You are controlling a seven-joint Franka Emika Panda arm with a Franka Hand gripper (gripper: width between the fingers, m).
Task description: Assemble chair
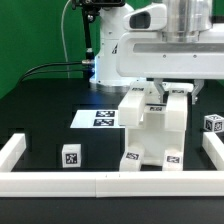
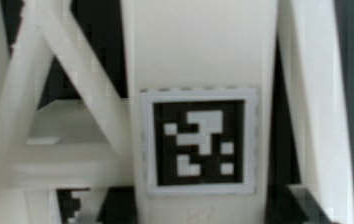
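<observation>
One chair (image 1: 150, 130) | white, blocky, tagged, part-built | fingers (image 1: 157, 88) astride its top, grip unclear

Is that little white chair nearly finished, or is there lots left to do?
Partly built, it seems. Done: several white parts of the chair already stand together as one cluster in the middle. In hand: the pincer is down over its tallest upright; whether it grips is unclear. Left: two tagged parts lie apart from it, a loose block at the exterior view's left and a second block at its right.
</observation>
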